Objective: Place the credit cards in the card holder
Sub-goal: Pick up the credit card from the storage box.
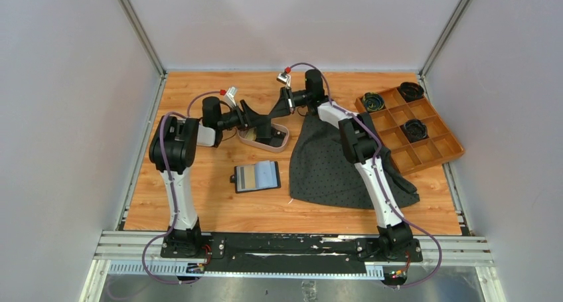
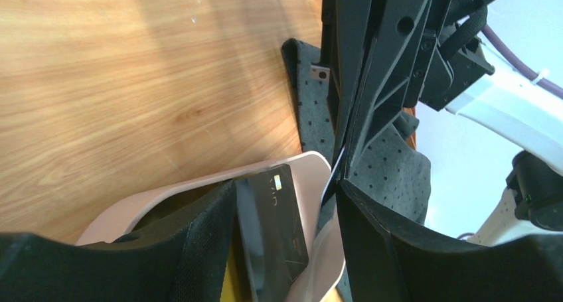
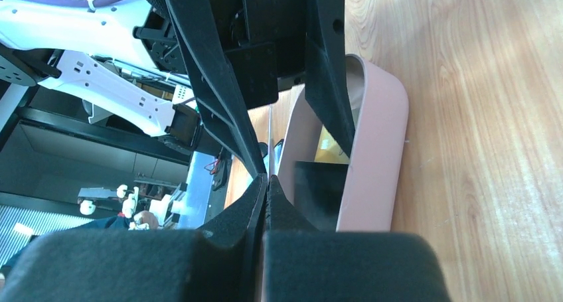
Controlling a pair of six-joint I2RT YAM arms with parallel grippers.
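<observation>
The black card holder (image 1: 237, 179) lies open on the table near the middle, with a gold card (image 1: 247, 177) and a pale blue-grey card (image 1: 267, 174) on it. The pinkish tray (image 1: 282, 141) behind it holds a black card (image 2: 279, 229) and a gold card (image 3: 332, 143). My left gripper (image 1: 264, 126) is open over the tray, its fingers either side of the black card. My right gripper (image 3: 265, 177) is shut on a thin card (image 3: 270, 139) seen edge-on, at the tray's rim (image 3: 375, 149) and close beside my left gripper's finger (image 2: 378, 242).
A dark dotted cloth (image 1: 332, 162) lies under the right arm, right of the tray. An orange-brown compartmented box (image 1: 431, 149) with dark round items stands at the back right. Grey walls enclose the table on three sides.
</observation>
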